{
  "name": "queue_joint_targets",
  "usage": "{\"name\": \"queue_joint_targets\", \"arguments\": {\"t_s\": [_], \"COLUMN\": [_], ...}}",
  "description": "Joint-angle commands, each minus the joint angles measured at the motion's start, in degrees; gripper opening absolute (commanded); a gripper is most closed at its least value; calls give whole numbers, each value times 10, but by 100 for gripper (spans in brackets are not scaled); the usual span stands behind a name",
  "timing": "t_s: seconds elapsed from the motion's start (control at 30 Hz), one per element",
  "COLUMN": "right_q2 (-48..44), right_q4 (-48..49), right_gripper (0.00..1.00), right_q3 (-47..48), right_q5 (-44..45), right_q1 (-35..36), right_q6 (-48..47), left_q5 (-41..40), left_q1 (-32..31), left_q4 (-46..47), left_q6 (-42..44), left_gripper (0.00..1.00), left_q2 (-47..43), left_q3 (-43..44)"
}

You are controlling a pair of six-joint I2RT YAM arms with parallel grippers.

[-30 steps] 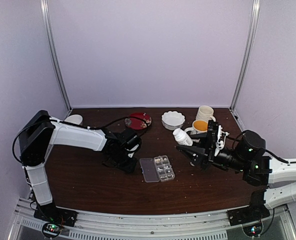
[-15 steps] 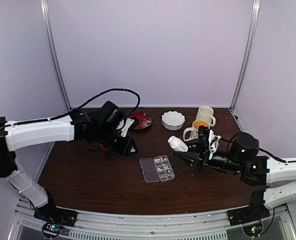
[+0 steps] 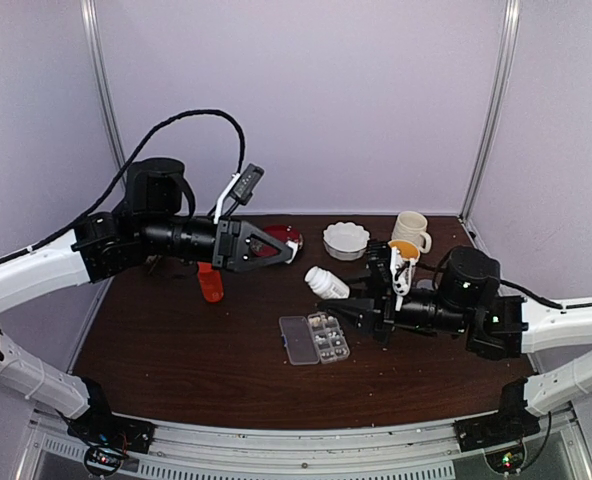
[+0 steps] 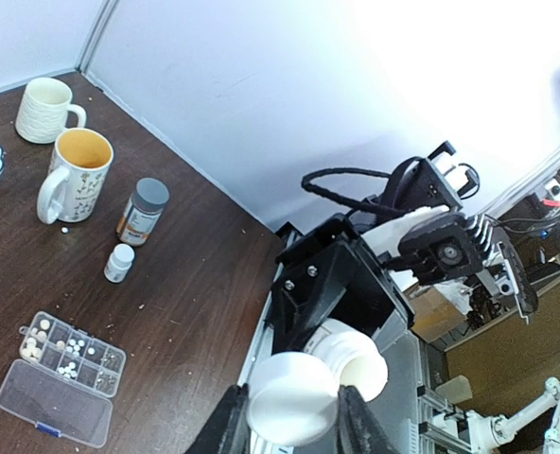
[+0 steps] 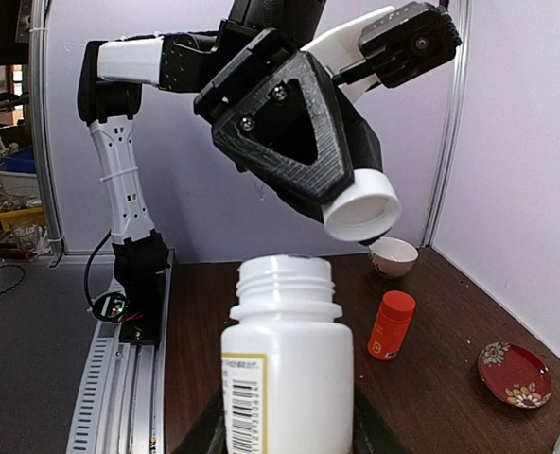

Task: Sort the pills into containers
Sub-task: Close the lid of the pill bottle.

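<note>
Top view: two robot arms reach in over a dark wooden table (image 3: 176, 370). The pill box (image 3: 314, 338) lies flat around the middle of the table, a little toward the near edge. Its lid (image 3: 297, 341) is folded out to the left and its cells (image 3: 328, 335) sit on the right. The box's long axis runs from near edge to far edge, slightly slanted. The right claw (image 3: 351, 298) pinches an uncapped white bottle (image 3: 327, 283) above the table, tipped so that its neck points left and toward the far edge. The cells lie below the bottle, just to its near-edge side, and the right arm is the nearer one. The left claw (image 3: 284, 250) hangs high toward the far edge, pinching a white cap (image 3: 296, 253).

Left wrist view: the cap sits clamped between the left claw's fingers at the bottom. The bottle's open mouth is just beyond it. The pills (image 4: 67, 345) show as white dots in several cells, on the table well below.

Right wrist view: the open bottle fills the foreground between the right claw's dark fingers. The cap hangs above it, apart. The pill box is out of view.

The bottle probably needs closing next, with the cap brought onto its mouth by the left claw.
</note>
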Motion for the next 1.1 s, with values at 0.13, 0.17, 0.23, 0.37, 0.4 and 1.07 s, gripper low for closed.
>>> {"name": "queue_joint_targets", "arguments": {"t_s": [0.13, 0.17, 0.23, 0.37, 0.4, 1.07], "right_q2": [9, 12, 15, 17, 18, -4], "right_q4": [-13, -17, -19, -24, -25, -56], "right_gripper": [0, 0, 0, 0, 0, 0], "right_q3": [38, 41, 45, 49, 50, 45], "right_q5": [5, 7, 9, 10, 10, 139], "right_q1": [10, 10, 10, 10, 10, 18], "right_q6": [-10, -11, -13, -15, -15, -8], "left_q5": [53, 59, 70, 83, 83, 78], "left_q1": [-10, -12, -18, -33, -37, -47], "left_q4": [56, 60, 66, 66, 65, 72], "left_q6": [-32, -35, -38, -36, -35, -53], "left_gripper": [14, 14, 14, 13, 13, 7], "left_q2": [9, 12, 19, 34, 36, 45], "left_q3": [-3, -2, 0, 6, 7, -2]}}
